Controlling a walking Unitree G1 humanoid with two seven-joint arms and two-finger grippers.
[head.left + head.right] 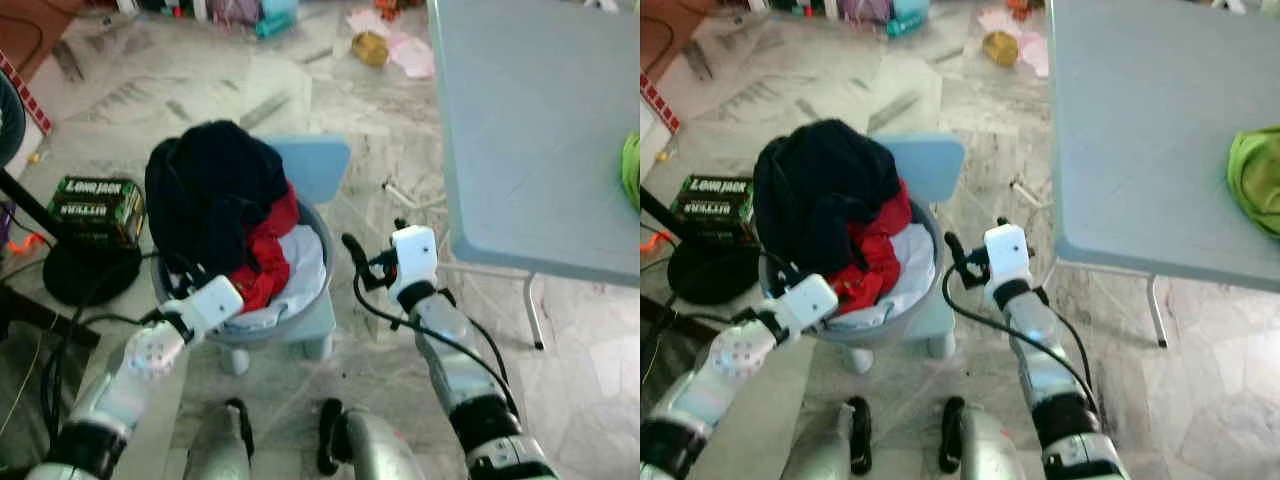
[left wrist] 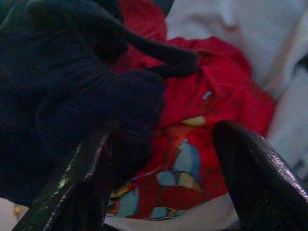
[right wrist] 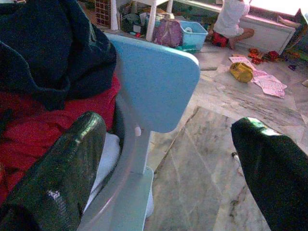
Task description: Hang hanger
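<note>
Marble floor [image 1: 380,120], pale and veined, is spreading under everything. A grey-blue table [image 1: 530,130] is standing well out beyond the right gripper's outer finger, with something bright green [image 1: 1255,175] lying on its top.

A round grey basket [image 1: 318,285] is sitting on the seat of a pale blue child's chair [image 3: 154,86] and is heaped with laundry. A bulky navy garment [image 1: 215,185] is mounding on top, a red garment [image 2: 216,91] with a pale blue and yellow print is bunching below it, and white cloth [image 1: 305,265] is lying against the rim. I cannot tell any hanger apart within the heap.

The left gripper [image 2: 163,159] is reaching into the pile, its fingers [image 2: 82,183] standing well apart. The navy fabric is draping against one finger and the red print is lying in the gap between the two, but they are not pinching anything.

The right gripper [image 1: 372,240] is hovering just beside the basket, its fingers [image 3: 57,178] spread wide and holding nothing. One fingertip is lying close to the basket rim and the chair back is rising just past it, while the other is hanging over bare floor.

A green box [image 1: 98,208] is sitting on the floor outside the left gripper's fingers, near a round black base [image 1: 85,270]. Far ahead of the fingertips, a small yellow object [image 1: 370,47] is lying among scattered papers.
</note>
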